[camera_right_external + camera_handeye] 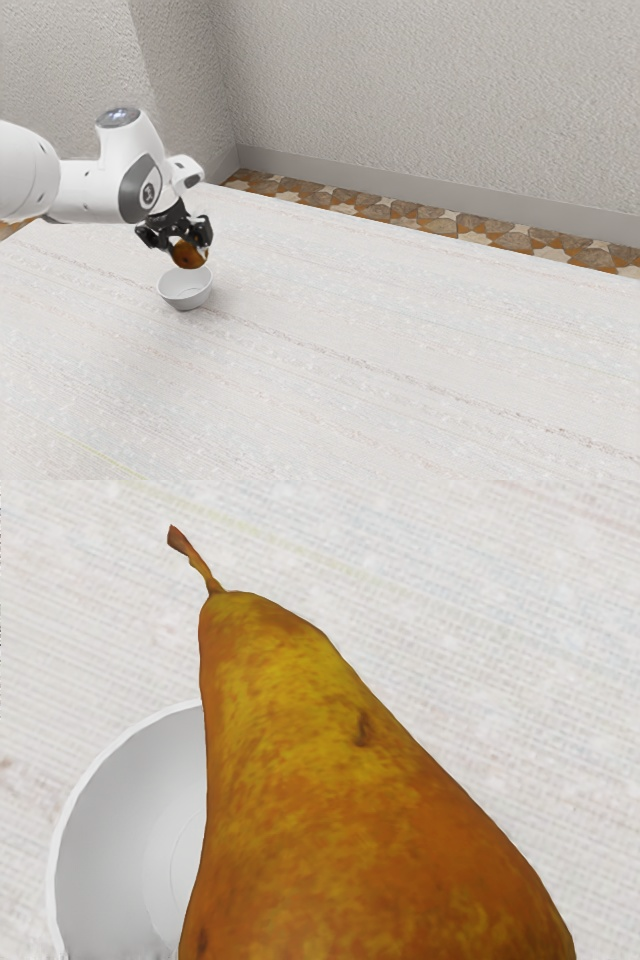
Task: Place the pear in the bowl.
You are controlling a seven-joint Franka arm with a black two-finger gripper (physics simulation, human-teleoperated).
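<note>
While you have the gripper [190, 247] closed around the pear [330, 790], with a finger on either side and the fruit hanging above the bowl [185, 292], your main risk looks to be a release off centre. You can see in the wrist view that the pear covers only part of the bowl, and its narrow end and stem [196, 562] reach out past the rim [62, 825], over the table [400, 380]. If you let go like that, the neck could catch the rim, and the fruit might roll out or tip the bowl, which looks small for it. You would do well to shift sideways until the pear's bulk is over the hollow, then lower before opening, since a drop from up here could bounce. Watch the tapered skin too: a grip off the pear's balance could let it swivel, and going too deep could knock your fingers against the wall.
</note>
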